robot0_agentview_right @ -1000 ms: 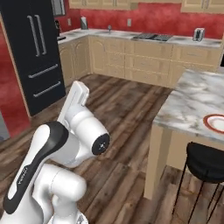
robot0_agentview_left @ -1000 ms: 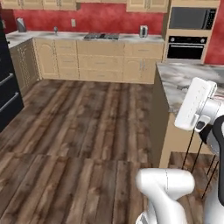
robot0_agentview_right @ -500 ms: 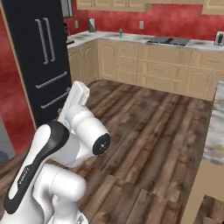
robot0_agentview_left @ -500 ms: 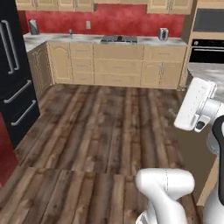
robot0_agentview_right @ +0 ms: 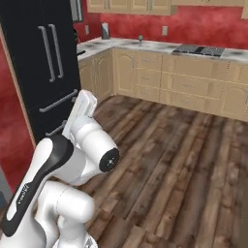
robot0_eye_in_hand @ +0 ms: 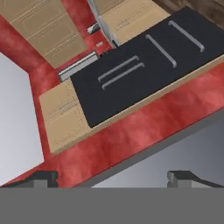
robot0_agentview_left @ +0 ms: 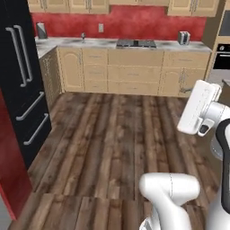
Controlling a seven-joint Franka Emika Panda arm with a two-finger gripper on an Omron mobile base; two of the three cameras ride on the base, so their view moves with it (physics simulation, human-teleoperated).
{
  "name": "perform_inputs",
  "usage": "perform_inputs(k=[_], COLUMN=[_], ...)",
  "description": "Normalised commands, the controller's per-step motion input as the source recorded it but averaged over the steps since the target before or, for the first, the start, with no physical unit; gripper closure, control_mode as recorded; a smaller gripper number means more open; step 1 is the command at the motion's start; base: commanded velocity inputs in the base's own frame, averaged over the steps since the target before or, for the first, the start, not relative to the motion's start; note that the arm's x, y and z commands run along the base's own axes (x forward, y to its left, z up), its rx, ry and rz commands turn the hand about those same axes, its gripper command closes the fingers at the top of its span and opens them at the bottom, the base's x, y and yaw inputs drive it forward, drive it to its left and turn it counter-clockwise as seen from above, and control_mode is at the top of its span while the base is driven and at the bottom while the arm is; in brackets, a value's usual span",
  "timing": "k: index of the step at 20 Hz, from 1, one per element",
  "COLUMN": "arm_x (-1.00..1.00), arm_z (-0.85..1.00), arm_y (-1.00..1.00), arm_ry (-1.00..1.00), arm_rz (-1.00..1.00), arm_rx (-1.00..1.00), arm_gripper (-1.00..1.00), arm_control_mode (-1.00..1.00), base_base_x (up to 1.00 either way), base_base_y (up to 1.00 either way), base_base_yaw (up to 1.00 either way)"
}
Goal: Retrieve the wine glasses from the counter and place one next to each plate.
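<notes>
Approach phase of the task. The claw (robot0_eye_in_hand: 113, 178) has its two dark fingertips (robot0_eye_in_hand: 43, 177) set wide apart with nothing between them, so no glass has been collected. Judged from this, the step in hand is the transit to the counter (robot0_agentview_left: 99, 43). That counter lies well apart from the claw, across the open wooden floor (robot0_agentview_left: 112, 134).

A small stemmed object stands on the counter toward its left end. It is probably one of the wine glasses (robot0_agentview_left: 82, 35), though it is too small to be certain. The second glass cannot be made out.

The next move calls for bringing the base close to that stretch of counter. The arm must then unfold forward, so that the parted claw comes level with the glass bowl or stem before it closes. The thin stem suggests that a gentle, centred grip is needed.

Surface and room: the counter is pale veined marble over tan cabinets (robot0_agentview_left: 134, 72), backed by a red wall (robot0_agentview_left: 134, 22). It also carries a black cooktop (robot0_agentview_left: 136, 43), a toaster (robot0_agentview_left: 183, 37) and a grey canister (robot0_agentview_left: 41, 30). A tall black fridge (robot0_agentview_left: 18, 90) stands nearer the claw than the counter does, and the claw's own camera looks toward it.
</notes>
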Motion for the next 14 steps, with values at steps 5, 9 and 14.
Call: perform_inputs(k=[5,9,14], arm_x=[0.00,0.00,0.00], arm_z=[0.00,0.00,0.00], arm_y=[0.00,0.00,0.00], arm_ry=[0.00,0.00,0.00], arm_rz=[0.00,0.00,0.00], arm_rx=[0.00,0.00,0.00], arm_gripper=[-1.00,-1.00,-1.00], arm_control_mode=[1.00,1.00,1.00], base_base_x=[1.00,1.00,1.00], base_base_y=[0.00,-0.04,0.05], base_base_yaw=[-0.11,-0.12,-0.10])
